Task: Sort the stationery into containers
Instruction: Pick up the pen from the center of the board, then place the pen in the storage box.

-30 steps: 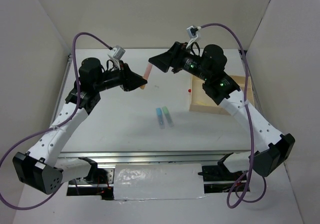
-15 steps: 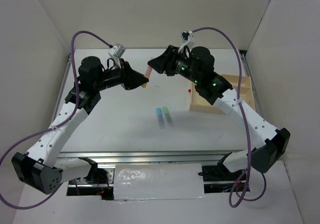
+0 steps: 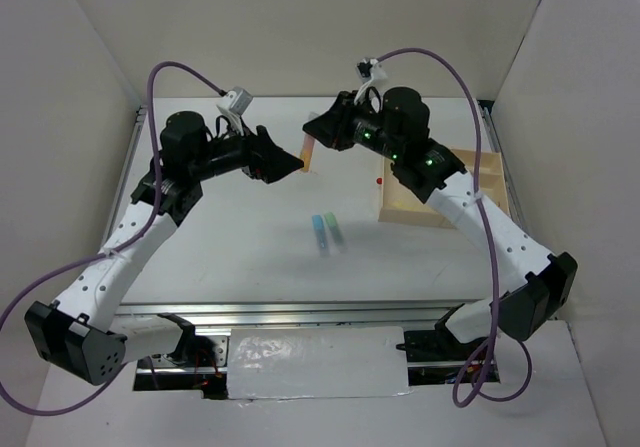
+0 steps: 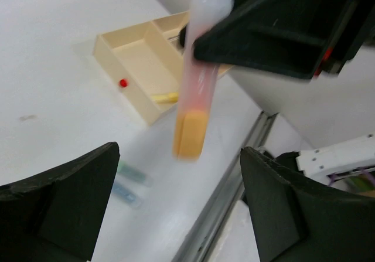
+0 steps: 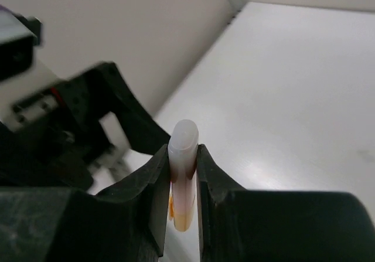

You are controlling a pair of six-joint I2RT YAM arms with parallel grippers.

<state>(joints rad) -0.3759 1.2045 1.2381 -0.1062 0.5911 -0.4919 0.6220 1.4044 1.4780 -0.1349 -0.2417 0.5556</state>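
Note:
An orange stick with a pale translucent cap hangs in the air above the table's far middle. My right gripper is shut on its capped end, seen between the right gripper fingers. My left gripper stands open just left of it, its fingers wide apart on either side of the stick's orange end without touching. Light blue and light green sticks lie side by side mid-table. The wooden tray sits at the right, with a yellow stick in it.
A tiny red dot lies on the table just left of the tray. White walls close in the table on the left, back and right. A metal rail runs along the near edge.
My right gripper has closed on the orange stick's capped end while my left gripper opened and let go of it. The stick has shifted slightly right.

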